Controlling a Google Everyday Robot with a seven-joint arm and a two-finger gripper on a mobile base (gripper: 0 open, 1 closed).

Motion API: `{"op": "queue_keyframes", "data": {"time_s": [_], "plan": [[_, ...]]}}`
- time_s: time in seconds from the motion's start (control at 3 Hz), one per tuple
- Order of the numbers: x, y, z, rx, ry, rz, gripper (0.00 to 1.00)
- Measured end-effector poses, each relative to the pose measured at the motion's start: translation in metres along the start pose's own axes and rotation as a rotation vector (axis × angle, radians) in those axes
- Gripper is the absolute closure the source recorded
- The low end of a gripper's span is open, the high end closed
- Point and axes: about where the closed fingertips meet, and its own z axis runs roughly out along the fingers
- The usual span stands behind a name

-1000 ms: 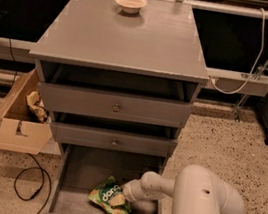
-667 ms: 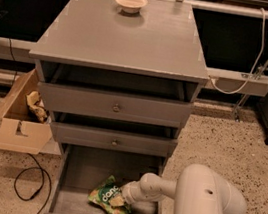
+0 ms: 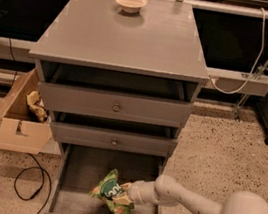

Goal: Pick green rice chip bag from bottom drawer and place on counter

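The green rice chip bag [image 3: 109,192] is in the open bottom drawer [image 3: 71,198], right of its middle, tilted up on one edge. My gripper [image 3: 123,193] reaches in from the right on the white arm [image 3: 185,200] and is shut on the bag's right side, just above the drawer floor. The grey counter [image 3: 127,37] is the cabinet's top, above the two upper drawers.
A shallow beige bowl [image 3: 131,2] sits at the back of the counter. The two upper drawers [image 3: 116,107] stand slightly pulled out above the bag. An open cardboard box [image 3: 20,121] with crumpled paper and a black cable [image 3: 28,183] lie on the floor at left.
The gripper has shut on the bag and risen. The bag has tipped up from lying flat and risen slightly.
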Motion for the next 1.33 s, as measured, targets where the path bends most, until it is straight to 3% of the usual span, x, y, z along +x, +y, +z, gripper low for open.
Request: {"op": "queue_keyframes", "data": {"time_s": [0.33,0.67,1.0,1.33], "plan": [[-0.022,0.014,-0.051,-0.019,-0.130,-0.086,1.00],[-0.051,0.024,-0.127,-0.067,-0.229,-0.233,1.00],[-0.049,0.036,-0.119,-0.111,-0.229,-0.223,1.00],[-0.078,0.039,-0.144,-0.089,-0.282,-0.273,1.00]]}}
